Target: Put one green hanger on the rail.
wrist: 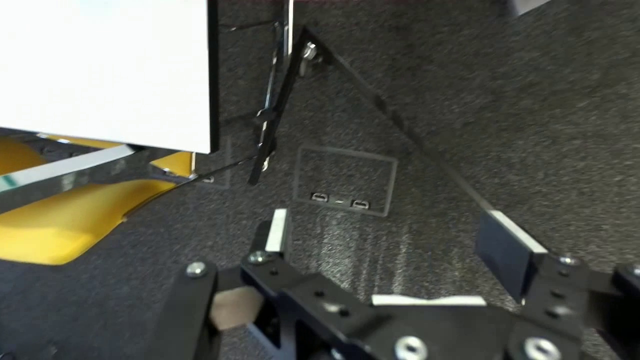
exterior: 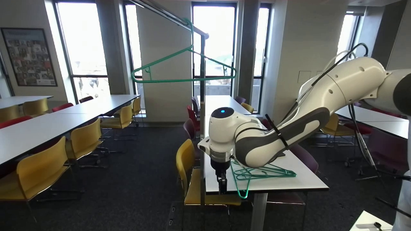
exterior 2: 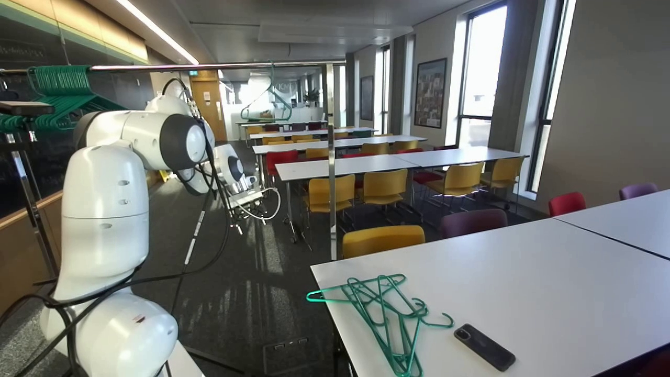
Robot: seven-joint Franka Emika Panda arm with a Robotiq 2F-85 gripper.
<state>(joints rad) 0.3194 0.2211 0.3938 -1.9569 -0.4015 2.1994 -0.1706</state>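
Note:
A green hanger (exterior: 173, 80) hangs by its hook from the grey metal rail (exterior: 167, 15), near the end with the upright pole (exterior: 202, 96). The same hanger (exterior 2: 266, 119) shows on the rail (exterior 2: 209, 67) in an exterior view. Several green hangers (exterior 2: 371, 329) lie in a tangled pile on the white table (exterior 2: 523, 283); one end sticks out past the edge. My gripper (exterior: 222, 186) points down, below the hanging hanger and beside the table. In the wrist view, the gripper (wrist: 395, 240) is open and empty, with floor between its fingers.
Many green hangers (exterior 2: 63, 81) are bunched at the far end of the rail. A dark phone (exterior 2: 484, 346) lies on the table near the pile. A yellow chair (exterior: 186, 163) stands by the pole. In the wrist view, the table corner (wrist: 115, 75) is at upper left.

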